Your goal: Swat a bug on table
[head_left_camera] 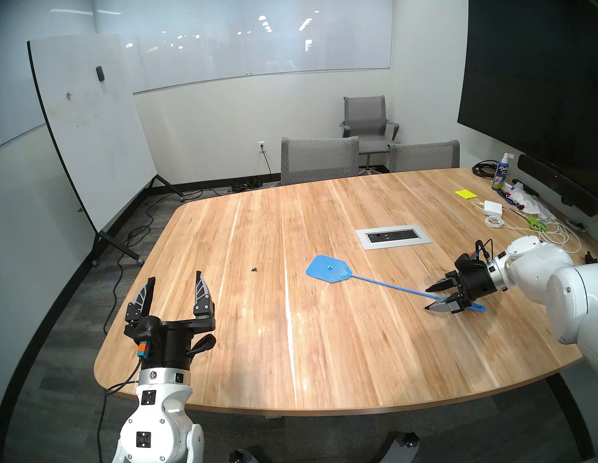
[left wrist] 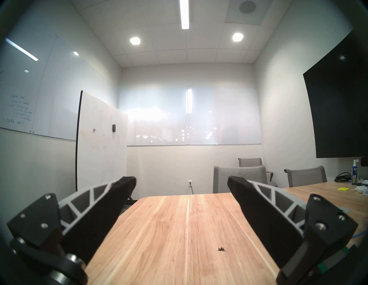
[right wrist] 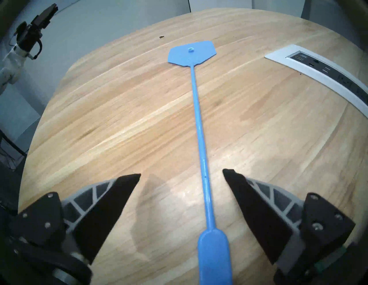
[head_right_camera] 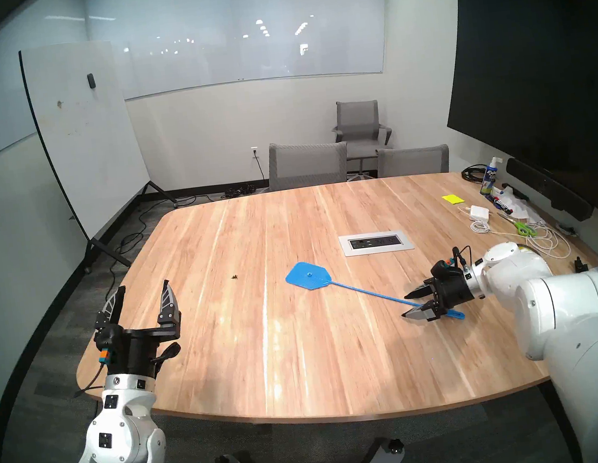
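Observation:
The bug (head_left_camera: 254, 269) is a tiny dark speck on the wood-plank table (head_left_camera: 302, 336), left of centre; it also shows in the left wrist view (left wrist: 221, 249) and the right wrist view (right wrist: 161, 36). A blue fly swatter (head_left_camera: 327, 268) lies flat on the table, head toward the bug, handle running to the right. My right gripper (head_left_camera: 430, 298) is open, low over the table, its fingers on either side of the swatter's handle (right wrist: 207, 199) without closing on it. My left gripper (head_left_camera: 176, 278) is open and empty, fingers pointing forward, at the table's near left corner.
A silver power-outlet panel (head_left_camera: 393, 236) is set in the table behind the swatter. Cables, a charger, green scissors (head_left_camera: 534, 224), a yellow note pad and a spray bottle (head_left_camera: 501, 176) clutter the far right edge. Grey chairs (head_left_camera: 319, 158) stand at the far side; a whiteboard stands left.

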{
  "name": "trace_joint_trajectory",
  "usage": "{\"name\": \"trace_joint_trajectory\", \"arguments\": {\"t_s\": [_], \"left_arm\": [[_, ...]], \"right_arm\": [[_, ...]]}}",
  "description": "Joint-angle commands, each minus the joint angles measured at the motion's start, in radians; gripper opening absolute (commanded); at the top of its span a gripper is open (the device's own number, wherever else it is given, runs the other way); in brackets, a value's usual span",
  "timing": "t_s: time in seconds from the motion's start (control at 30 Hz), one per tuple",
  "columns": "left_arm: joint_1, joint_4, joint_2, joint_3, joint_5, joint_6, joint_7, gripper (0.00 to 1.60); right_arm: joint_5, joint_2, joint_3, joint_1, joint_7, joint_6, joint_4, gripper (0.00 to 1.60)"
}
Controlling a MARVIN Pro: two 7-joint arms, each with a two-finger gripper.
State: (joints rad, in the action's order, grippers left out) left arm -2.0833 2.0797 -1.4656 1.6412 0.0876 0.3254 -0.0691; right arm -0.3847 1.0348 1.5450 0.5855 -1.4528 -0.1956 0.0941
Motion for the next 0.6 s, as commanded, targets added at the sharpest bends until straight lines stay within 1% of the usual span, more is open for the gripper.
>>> {"name": "trace_joint_trajectory", "arguments": {"t_s": [0.0, 0.17, 0.57], "left_arm": [[0.001, 0.023, 0.0, -0.001, -0.001, 0.005, 0.001, 1.6], [0.001, 0.022, 0.0, -0.001, -0.001, 0.005, 0.001, 1.6], [0.001, 0.023, 0.0, -0.001, -0.001, 0.005, 0.001, 1.6]], "right_arm": [[-0.009, -0.014, -0.007, -0.02, 0.012, 0.011, 0.009, 1.6], [-0.007, -0.013, -0.004, -0.021, -0.006, -0.014, 0.016, 1.6], [-0.012, -0.015, 0.001, -0.023, -0.014, -0.032, 0.009, 1.6]]}}
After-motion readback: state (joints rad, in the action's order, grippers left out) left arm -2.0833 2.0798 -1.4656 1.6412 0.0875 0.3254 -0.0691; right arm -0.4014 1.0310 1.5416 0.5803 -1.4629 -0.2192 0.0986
